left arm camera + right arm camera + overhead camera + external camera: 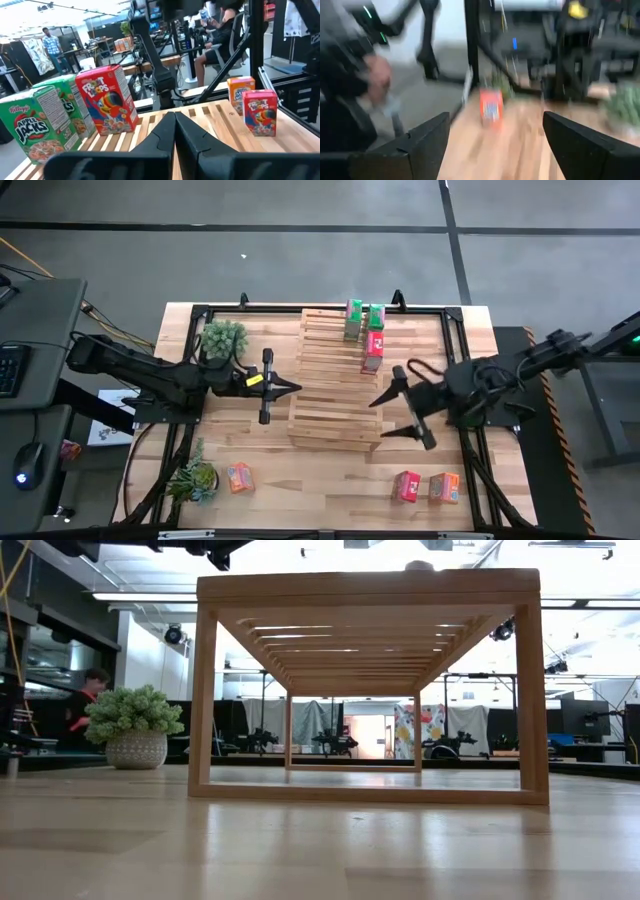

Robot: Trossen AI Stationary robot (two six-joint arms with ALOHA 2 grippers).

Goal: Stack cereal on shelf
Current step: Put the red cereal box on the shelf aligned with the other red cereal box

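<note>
The shelf (330, 385) is a pale slatted rack in the table's middle, also seen in the low view (365, 690). Two green cereal boxes (353, 320) (376, 317) and a red one (373, 350) stand on its far right top; the left wrist view shows them (37, 125) (107, 100). An orange box (238, 477) stands near left on the table; a red (405, 486) and an orange box (444, 487) stand near right. My left gripper (290, 388) (175, 125) is shut at the rack's left edge. My right gripper (392, 417) (495, 145) is open beside the rack's right side.
A potted plant (223, 338) stands far left and another (195, 478) near left, next to the orange box. A black frame (452, 320) runs along the tabletop's edges. People show in the room behind (85, 700).
</note>
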